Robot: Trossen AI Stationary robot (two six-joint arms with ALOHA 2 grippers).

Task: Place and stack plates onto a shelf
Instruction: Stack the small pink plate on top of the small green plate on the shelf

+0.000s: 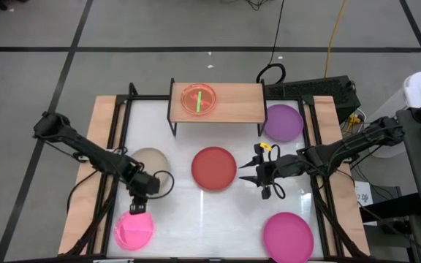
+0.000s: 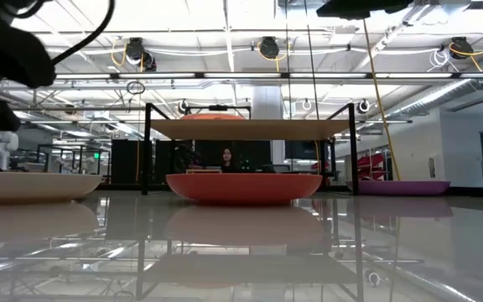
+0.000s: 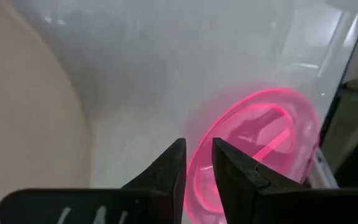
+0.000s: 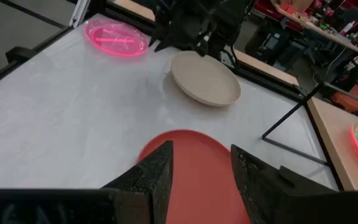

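The light-wood shelf [image 1: 232,102] stands at the far edge and carries a small orange plate [image 1: 199,100] with a green streak across it. Flat on the white table lie a red plate [image 1: 214,168], a beige plate [image 1: 150,164], a purple plate [image 1: 283,122], a magenta plate [image 1: 288,236] and a small pink plate [image 1: 134,231]. My left gripper [image 3: 199,163] is over the pink plate's far rim, fingers a narrow gap apart, with the rim [image 3: 196,186] showing between them. My right gripper [image 4: 201,163] is open beside the red plate's right edge [image 4: 191,168], pointing left. My left gripper comes at the pink plate's far rim from above, one finger [image 3: 173,168] outside the plate and one [image 3: 229,168] over its inside. I cannot tell whether the fingers touch the rim. The plate lies flat on the table.
Wooden side strips [image 1: 99,146] and black frame rails border the table on the left and right. The shelf's thin black legs [image 1: 171,120] stand just beyond the red plate. Bare tabletop [image 1: 210,226] lies between the pink and magenta plates. Cables hang behind the shelf.
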